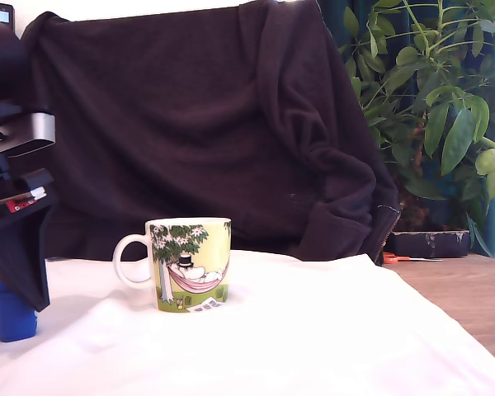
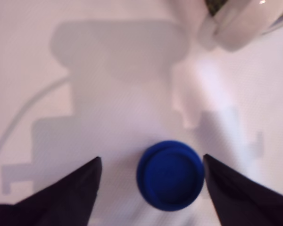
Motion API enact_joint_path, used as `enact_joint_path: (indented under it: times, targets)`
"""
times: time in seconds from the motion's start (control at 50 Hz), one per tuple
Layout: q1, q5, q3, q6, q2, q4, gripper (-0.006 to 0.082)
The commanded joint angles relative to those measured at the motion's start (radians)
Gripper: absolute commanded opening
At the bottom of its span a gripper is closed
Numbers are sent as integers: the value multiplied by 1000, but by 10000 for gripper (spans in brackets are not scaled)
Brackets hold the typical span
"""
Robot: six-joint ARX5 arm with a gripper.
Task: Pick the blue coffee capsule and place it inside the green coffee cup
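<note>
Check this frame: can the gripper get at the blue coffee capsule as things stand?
Probably yes. In the wrist view the gripper is open with the blue coffee capsule between its fingers, nothing else between them. The green coffee cup stands well aside.

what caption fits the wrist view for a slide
Open gripper straddling the blue capsule on the white cloth, mug beyond.

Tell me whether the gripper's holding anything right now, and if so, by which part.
Nothing is held. The gripper is open, its fingers either side of the blue coffee capsule with white cloth showing only in the left gap.
</note>
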Motion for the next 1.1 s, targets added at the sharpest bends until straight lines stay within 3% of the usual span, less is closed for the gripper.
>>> enact_joint_path:
  times: [0.0, 0.06, 0.16, 0.36, 0.68, 0.92, 1.08]
  targets:
    - [-3, 12, -6, 4, 5, 3, 254]
    - [-2, 18, -6, 4, 5, 3, 165]
    - [-2, 17, -6, 3, 5, 6, 128]
    - [-1, 6, 20, 3, 4, 35, 129]
    - [-9, 17, 179, 2, 3, 122, 129]
    - [-31, 126, 230, -41, 3, 167, 129]
    - [-88, 142, 230, -63, 5, 209, 129]
